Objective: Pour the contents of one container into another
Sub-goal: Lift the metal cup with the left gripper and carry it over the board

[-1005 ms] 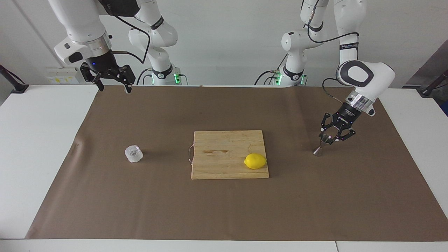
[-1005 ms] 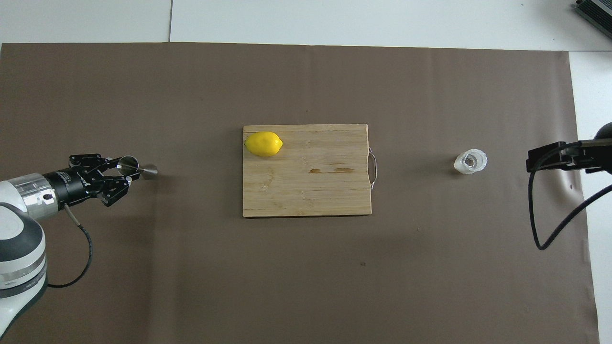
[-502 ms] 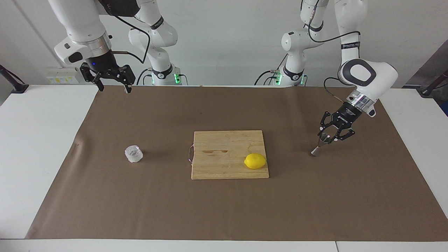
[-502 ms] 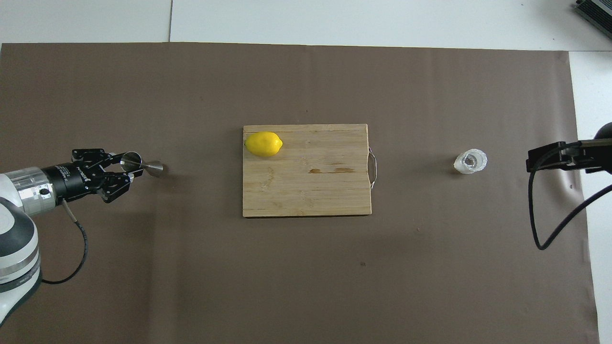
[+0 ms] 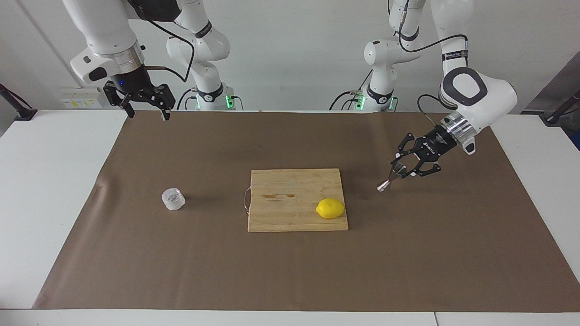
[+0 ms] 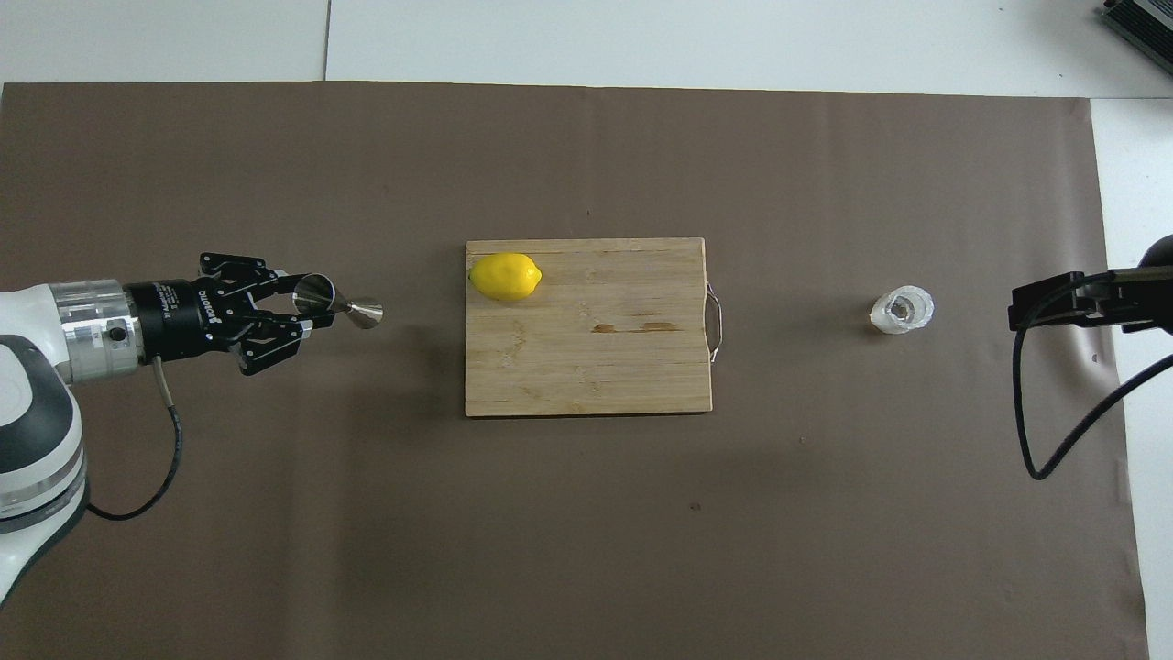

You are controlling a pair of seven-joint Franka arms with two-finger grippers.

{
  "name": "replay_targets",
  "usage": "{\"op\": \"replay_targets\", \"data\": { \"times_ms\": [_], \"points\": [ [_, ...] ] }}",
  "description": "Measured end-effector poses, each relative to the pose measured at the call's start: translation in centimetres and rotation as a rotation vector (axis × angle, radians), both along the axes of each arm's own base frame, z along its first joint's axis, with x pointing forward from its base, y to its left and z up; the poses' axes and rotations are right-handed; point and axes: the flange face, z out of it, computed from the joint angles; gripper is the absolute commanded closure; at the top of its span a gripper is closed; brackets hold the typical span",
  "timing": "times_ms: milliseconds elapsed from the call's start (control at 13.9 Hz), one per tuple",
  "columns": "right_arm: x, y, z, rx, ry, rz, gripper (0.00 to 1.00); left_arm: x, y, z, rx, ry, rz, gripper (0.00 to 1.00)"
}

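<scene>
The steel jigger (image 5: 389,179) (image 6: 341,306) hangs tilted above the brown mat, its free end toward the cutting board. My left gripper (image 5: 401,168) (image 6: 307,307) is shut on its other cone, over the mat between the left arm's end of the table and the board. The squat clear crinkled cup (image 5: 173,198) (image 6: 903,310) stands upright on the mat toward the right arm's end. My right gripper (image 5: 147,111) waits open and empty, high over the mat's edge at the right arm's end of the table.
A wooden cutting board (image 5: 290,213) (image 6: 586,367) lies mid-table with a wire handle toward the cup. A yellow lemon (image 5: 330,208) (image 6: 505,276) rests on the board's corner nearest the jigger. The brown mat (image 5: 290,271) covers most of the white table.
My left gripper has lifted the jigger higher, tilted it further and carried it toward the cutting board. The right arm and the cup have not moved.
</scene>
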Motion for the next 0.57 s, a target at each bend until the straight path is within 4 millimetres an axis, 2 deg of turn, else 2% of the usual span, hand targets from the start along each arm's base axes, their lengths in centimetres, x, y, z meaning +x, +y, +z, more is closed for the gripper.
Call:
{"op": "replay_targets", "data": {
  "times_ms": [144,287,431,574],
  "points": [
    [0.0,0.0,0.0,0.000,0.000,0.000,0.00,0.0,-4.8,1.8,-0.015,0.012,-0.042,1.00],
    [0.0,0.0,0.0,0.000,0.000,0.000,0.00,-0.3,-8.8,3.4,-0.020,0.018,-0.056,1.00],
    [0.0,0.0,0.0,0.000,0.000,0.000,0.00,-1.1,-13.2,3.9,-0.008,0.009,-0.057,1.00],
    [0.0,0.0,0.0,0.000,0.000,0.000,0.00,-2.6,-18.4,4.1,0.020,-0.035,-0.026,1.00]
  ]
}}
